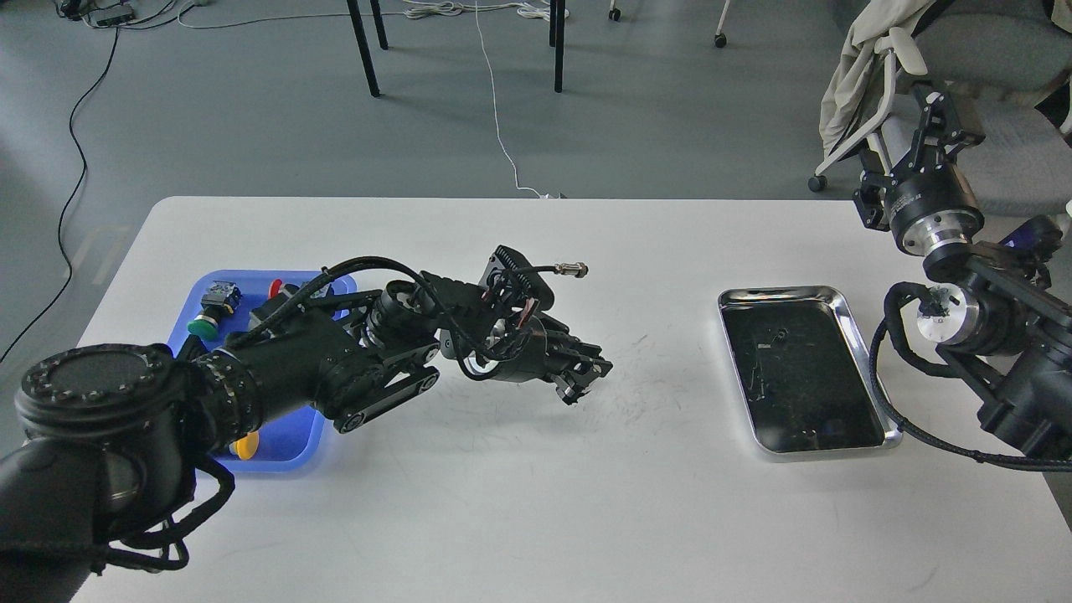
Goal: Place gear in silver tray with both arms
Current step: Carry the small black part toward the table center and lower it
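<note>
Grey floor with cables and chair legs lies beyond a white tabletop (519, 502). Largest on it, the left arm (318, 368) reaches from the left edge over a blue tray (289, 440) of coloured buttons toward the middle. Its left claw (586, 381) points down, close to the surface; whether it grips anything, I cannot tell. Well apart, near the right edge, lies the silver tray (867, 377). At the table's far right corner, the right claw (938, 117) is raised, fingers spread.
</note>
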